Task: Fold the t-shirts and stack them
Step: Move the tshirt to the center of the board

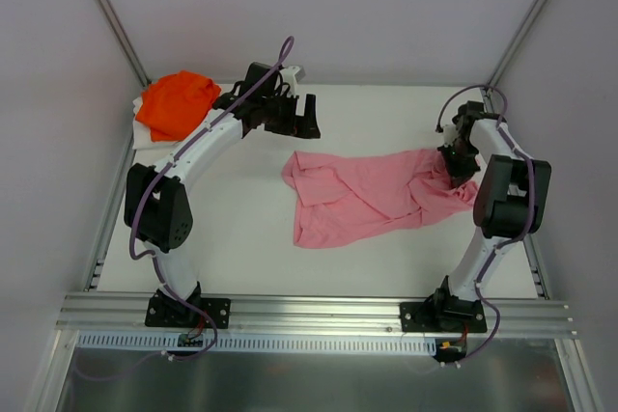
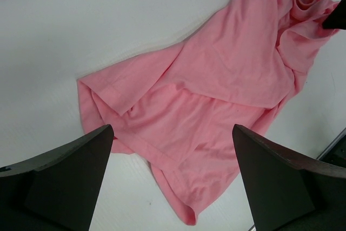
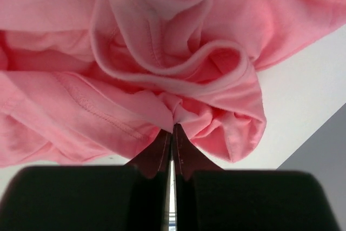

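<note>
On the worktop (image 1: 241, 238), right of centre, the pink t-shirt (image 1: 372, 195) lies spread out but crumpled. Its left part is fairly flat with hems turned over. Its right end is gathered into deep folds.

At that right end the right end effector (image 3: 173, 131) is down in the cloth. Its jaws are pressed together on a bunched pinch of the pink fabric.

Just beyond the shirt's far-left edge hangs the left end effector (image 2: 172, 133). Its jaws stand wide apart with nothing between them, and it is clear of the cloth.

In the far-left corner the orange t-shirt (image 1: 176, 101) sits in a loose heap, well apart from the pink one. It rests on a pale layer (image 1: 145, 135), possibly another cloth; the overhead view is too poor to confirm.
</note>
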Robot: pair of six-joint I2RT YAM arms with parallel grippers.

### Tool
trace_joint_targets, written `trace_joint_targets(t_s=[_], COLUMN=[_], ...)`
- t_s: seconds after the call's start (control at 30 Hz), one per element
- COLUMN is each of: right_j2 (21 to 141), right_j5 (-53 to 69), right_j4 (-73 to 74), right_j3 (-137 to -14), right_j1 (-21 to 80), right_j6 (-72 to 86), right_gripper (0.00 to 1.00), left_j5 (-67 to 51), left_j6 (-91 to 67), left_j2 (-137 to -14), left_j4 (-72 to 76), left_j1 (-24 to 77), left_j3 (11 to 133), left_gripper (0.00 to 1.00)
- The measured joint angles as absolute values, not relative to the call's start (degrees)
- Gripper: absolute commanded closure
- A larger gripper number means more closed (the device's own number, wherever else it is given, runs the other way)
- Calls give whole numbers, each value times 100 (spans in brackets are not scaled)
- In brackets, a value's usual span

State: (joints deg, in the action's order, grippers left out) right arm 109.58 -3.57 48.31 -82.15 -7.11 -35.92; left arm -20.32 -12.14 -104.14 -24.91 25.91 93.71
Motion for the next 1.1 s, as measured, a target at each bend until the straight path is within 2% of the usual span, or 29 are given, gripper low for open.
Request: trace_joint_targets(t_s=[0.17, 0.4, 0.43, 0.47, 0.5, 0.53, 0.57, 0.73, 0.83, 1.1], right_j2=[10158, 7387, 7054, 6711, 6425, 6173, 5951, 5428, 5583, 7738], right_j5=[-198, -27, -16, -12, -10, 5, 19, 82, 104, 287], right_j4=[5146, 6012, 6132, 6267, 6440, 6587, 6702, 6984, 6963, 6401], right_j3=[-7850, -6637, -6449, -6213, -6001, -5795, -5601, -5347, -5588, -7542], right_j1=[-773, -985, -1024, -1059, -1085, -1100, -1103, -1105, -1107, -1129], right_j6=[-3581, -3621, -3623, -3625, -3599, -3590, -3607, -3518, -3470, -3465], right_gripper=[100, 100, 92, 74, 32, 13, 2, 0, 1, 0], left_j5=[-2014, -1944, -1944, -1944, -1944, -1944, -1946, -1951, -1951, -1946], left_j6=[-1186, -1160, -1151, -1140, -1129, -1120, -1107, -1085, -1087, -1085], left_j2=[-10309, -10195, -10195, -10193, -10189, -10186, -10184, -10182, -10158, -9813], left_j4=[-2467, -2427, -2414, -2410, -2392, -2381, -2370, -2346, -2333, -2296], left_j1=[2591, 2591, 2591, 2591, 2591, 2591, 2591, 2591, 2591, 2591], left_j3=[9181, 8908, 8908, 8908, 8908, 8908, 8908, 8908, 8908, 8698], left_gripper=[4, 3, 3, 3, 3, 3, 3, 3, 3, 2])
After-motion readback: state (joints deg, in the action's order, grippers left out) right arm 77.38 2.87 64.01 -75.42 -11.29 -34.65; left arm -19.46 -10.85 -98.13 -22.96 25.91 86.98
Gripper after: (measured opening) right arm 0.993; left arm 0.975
